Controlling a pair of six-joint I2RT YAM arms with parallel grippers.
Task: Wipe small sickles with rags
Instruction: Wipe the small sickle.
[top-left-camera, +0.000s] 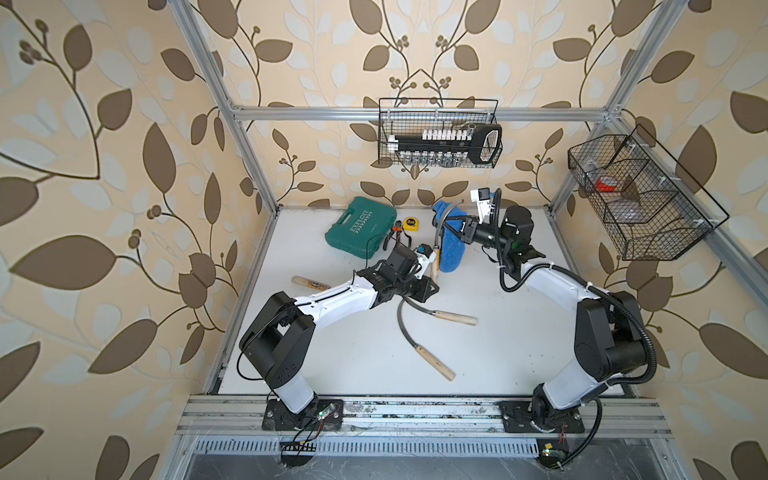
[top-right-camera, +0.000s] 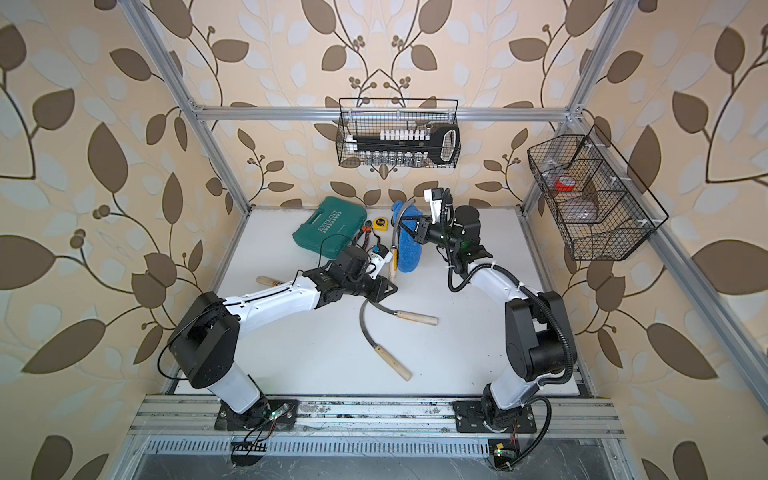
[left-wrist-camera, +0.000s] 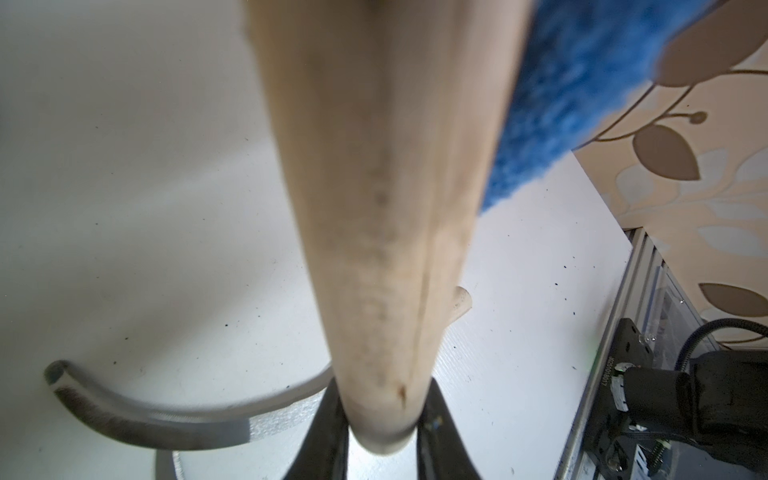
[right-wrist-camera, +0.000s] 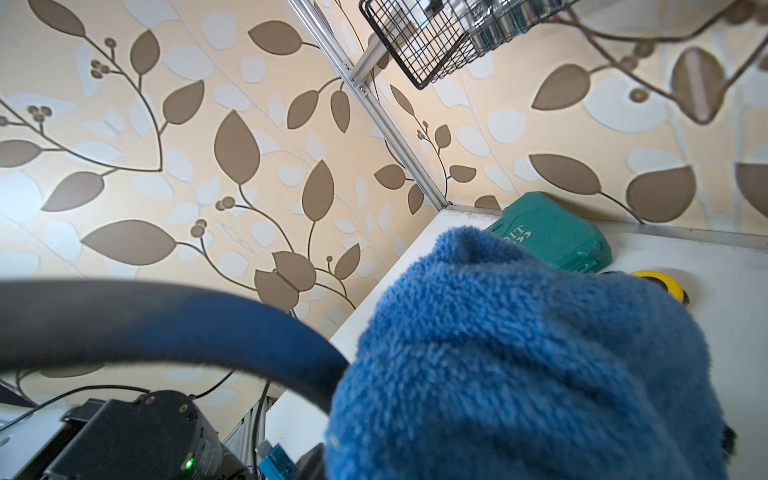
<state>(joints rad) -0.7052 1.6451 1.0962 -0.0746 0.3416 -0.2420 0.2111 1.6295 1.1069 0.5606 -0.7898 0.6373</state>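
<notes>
Left pincer and right pincer clamped, arms bent.

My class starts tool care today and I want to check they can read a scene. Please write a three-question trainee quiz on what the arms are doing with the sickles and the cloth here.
1. True or false: the left end effector grips a sickle by its blade.
2. What does the right end effector hold? A the teal case. B the blue cloth. C the tape measure.
3. How many unheld sickles show both blade and handle on the table?

Key: 1 false, it grips the wooden handle; 2 B; 3 two.
</notes>
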